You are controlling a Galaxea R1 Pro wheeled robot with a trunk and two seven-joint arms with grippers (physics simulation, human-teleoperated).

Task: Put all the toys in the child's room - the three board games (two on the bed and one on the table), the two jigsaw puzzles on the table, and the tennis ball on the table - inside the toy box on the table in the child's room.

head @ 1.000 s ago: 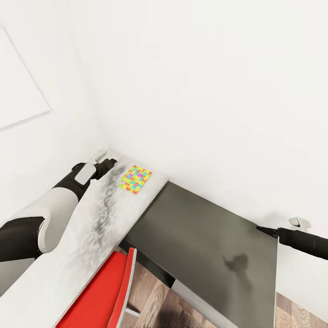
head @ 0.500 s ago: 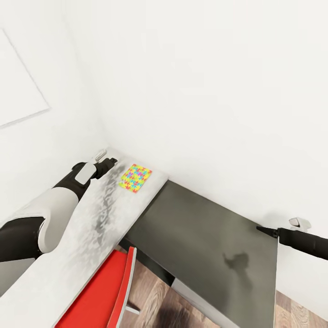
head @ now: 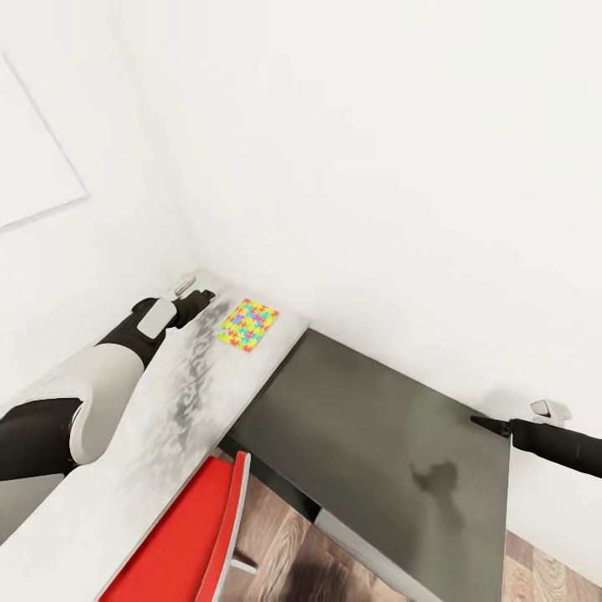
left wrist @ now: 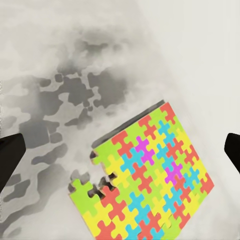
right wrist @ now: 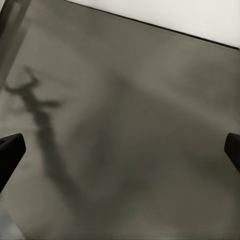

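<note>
Judging from the pictures, one jigsaw puzzle (head: 248, 326) lies on the table (head: 125, 468) not yet collected, left gripper (head: 201, 298) spread just beside it, right gripper (right wrist: 120, 150) also spread and empty.

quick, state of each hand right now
left hand: open, empty, above the jigsaw puzzle on the table
right hand: open, empty, over the dark flat top

My table (head: 167, 418) runs from the near left toward the far corner of the room, its pale top mottled with grey shadow. One jigsaw puzzle (head: 248, 326) lies flat on its far end, close to the right edge. A dark grey flat top adjoins the table on the right, above the wood-plank floor (head: 284, 543).
</note>
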